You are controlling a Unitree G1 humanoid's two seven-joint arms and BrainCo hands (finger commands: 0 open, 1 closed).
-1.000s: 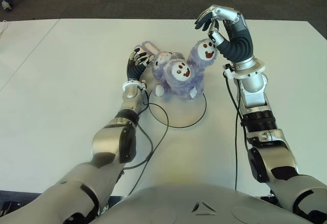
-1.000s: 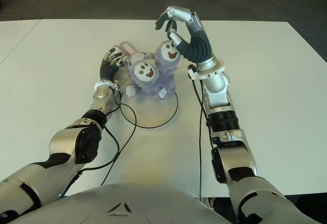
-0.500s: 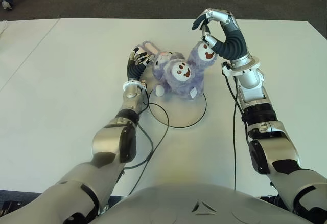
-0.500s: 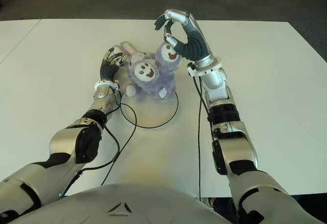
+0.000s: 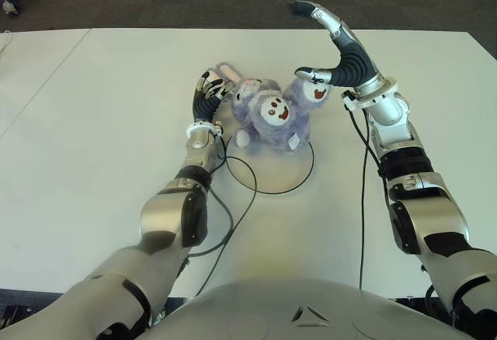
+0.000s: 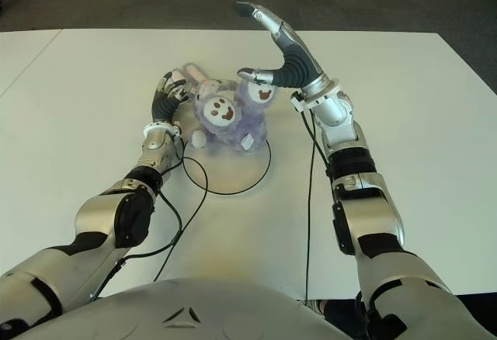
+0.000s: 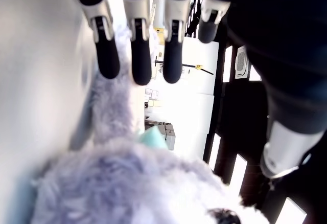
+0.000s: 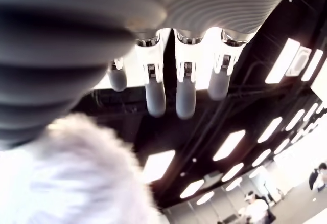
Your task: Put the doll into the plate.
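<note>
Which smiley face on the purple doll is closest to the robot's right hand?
The smaller face, on the doll's right side, directly under the right hand's thumb. The bigger face sits in the middle, farther from that hand.

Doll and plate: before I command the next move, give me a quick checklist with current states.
1. Doll on the plate: not ok. It lies over the plate's far rim, partly on the table.
2. Right hand free of the doll: cannot tell. Fingers are spread open; the thumb lies at the doll's right foot and may touch it.
3. Left hand placed to push: ok. It is against the doll's left side, by the ear, fingers extended, not clasped round it.
4. Plate's near half free: ok. Only the left arm's cable crosses its left rim.
5. Doll gripped by either hand: not ok, neither closes on it.
</note>
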